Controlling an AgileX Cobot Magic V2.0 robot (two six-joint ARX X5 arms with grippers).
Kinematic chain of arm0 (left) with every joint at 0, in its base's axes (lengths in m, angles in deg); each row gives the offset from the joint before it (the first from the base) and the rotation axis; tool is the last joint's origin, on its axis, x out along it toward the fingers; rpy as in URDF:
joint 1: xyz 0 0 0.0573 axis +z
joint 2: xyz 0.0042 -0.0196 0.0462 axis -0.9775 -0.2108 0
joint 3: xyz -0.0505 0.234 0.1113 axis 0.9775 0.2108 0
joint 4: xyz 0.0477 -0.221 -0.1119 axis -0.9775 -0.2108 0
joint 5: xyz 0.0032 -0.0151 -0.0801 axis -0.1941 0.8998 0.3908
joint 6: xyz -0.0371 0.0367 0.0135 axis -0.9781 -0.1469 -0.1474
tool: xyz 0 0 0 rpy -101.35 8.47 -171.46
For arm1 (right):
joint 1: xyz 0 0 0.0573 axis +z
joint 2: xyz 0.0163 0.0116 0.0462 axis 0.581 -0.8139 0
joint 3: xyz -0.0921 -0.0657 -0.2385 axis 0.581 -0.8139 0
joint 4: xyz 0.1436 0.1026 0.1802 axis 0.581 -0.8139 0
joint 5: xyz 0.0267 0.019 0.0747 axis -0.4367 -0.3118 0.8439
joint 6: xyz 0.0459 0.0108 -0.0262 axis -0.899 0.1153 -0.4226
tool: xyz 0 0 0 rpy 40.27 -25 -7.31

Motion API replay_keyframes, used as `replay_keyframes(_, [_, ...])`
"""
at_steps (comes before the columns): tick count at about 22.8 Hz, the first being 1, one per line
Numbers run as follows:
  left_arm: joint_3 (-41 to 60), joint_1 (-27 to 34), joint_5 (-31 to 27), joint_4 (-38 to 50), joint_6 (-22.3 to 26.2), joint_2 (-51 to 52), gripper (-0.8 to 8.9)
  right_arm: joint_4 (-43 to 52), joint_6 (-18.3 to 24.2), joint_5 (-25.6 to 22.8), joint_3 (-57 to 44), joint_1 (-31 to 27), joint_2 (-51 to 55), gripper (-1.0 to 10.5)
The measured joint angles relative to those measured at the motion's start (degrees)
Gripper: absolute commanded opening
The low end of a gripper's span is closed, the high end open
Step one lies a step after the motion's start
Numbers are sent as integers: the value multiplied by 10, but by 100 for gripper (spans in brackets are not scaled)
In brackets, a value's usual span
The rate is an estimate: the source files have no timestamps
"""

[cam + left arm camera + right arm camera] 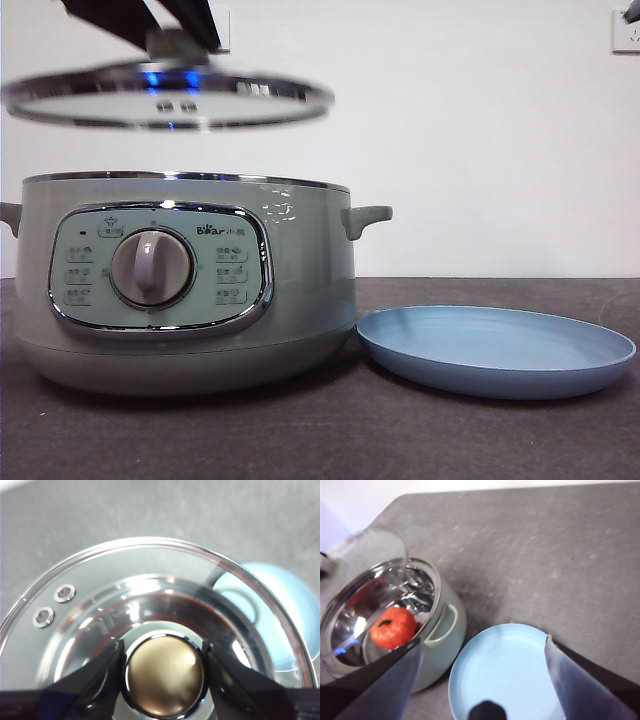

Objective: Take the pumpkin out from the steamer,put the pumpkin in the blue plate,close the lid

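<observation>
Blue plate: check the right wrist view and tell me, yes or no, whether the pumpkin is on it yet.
No: the pumpkin sits inside the steamer, and the blue plate beside it holds nothing.

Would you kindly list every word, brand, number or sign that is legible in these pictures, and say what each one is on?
"Bear": on the control panel of the steamer, upper right of the dial.
Small characters right after "Bear": too small to read.
Button labels either side of the dial: too small to read.
Raised mark on the steamer wall near the rim: illegible.
Lid, blue plate, pumpkin: no text.
</observation>
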Motion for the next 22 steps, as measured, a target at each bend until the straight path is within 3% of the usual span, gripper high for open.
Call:
replay_keyframes(5, [-1,-1,-53,-45,0,55,-8,5,0,0,0,42,-37,409])
replay_keyframes(13, [-1,-1,-167,-105,0,155,-8,85,-7,-3,4,170,-139,415])
replay_keyframes(16, [-1,-1,-244,-135,0,202,-8,87,-11,-30,52,239,-216,518])
replay_keyframes(20, [-1,-2,-303,-162,0,250,-8,59,-2,-54,167,315,-328,518])
replay_keyframes(22, [-1,-2,-340,-182,0,261,-8,13,14,-91,238,346,-382,519])
